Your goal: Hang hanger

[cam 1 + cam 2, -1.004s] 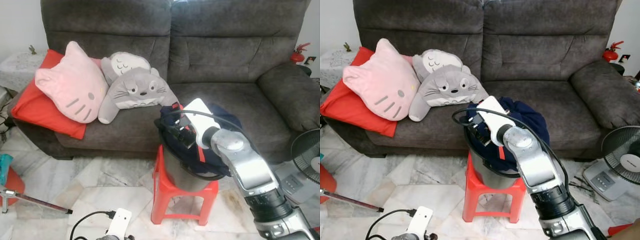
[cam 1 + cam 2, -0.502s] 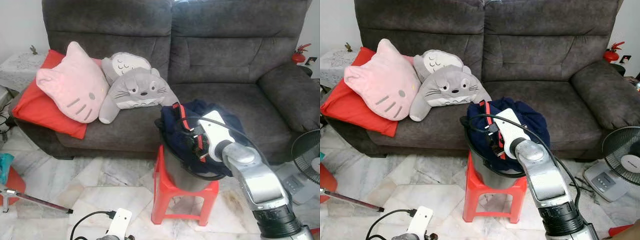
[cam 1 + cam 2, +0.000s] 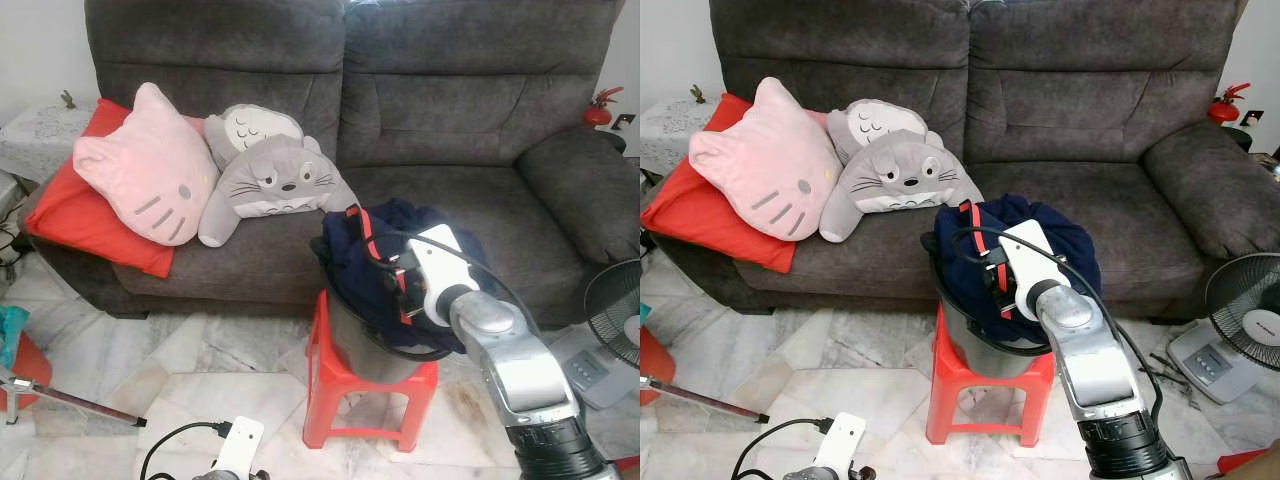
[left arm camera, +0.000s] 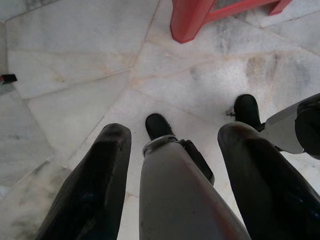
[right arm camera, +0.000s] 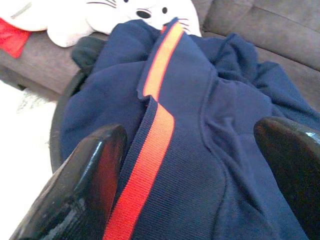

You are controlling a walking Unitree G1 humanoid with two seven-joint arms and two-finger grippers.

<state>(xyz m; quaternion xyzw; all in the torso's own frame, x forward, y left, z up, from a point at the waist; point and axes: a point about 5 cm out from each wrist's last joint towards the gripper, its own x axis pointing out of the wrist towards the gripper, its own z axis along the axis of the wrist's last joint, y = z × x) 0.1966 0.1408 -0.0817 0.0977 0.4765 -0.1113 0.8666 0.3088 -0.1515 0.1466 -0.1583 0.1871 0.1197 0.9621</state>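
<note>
Nearest, left gripper (image 4: 172,165) hanging idle over the pale marble floor (image 4: 65,85), black fingers spread, holding nothing. Farther, right gripper (image 5: 192,165) lowered since a second ago from above onto the navy garment with red stripe (image 3: 985,250), fingers wide apart, nothing gripped yet; probably a grasp comes next. Garment heaped in a round steel pot (image 3: 365,355) on a red plastic stool (image 3: 345,385). Hanger itself perhaps buried under the cloth, not recognizable. Behind, grey fabric sofa (image 3: 470,100). No readable writing or brand anywhere.
</note>
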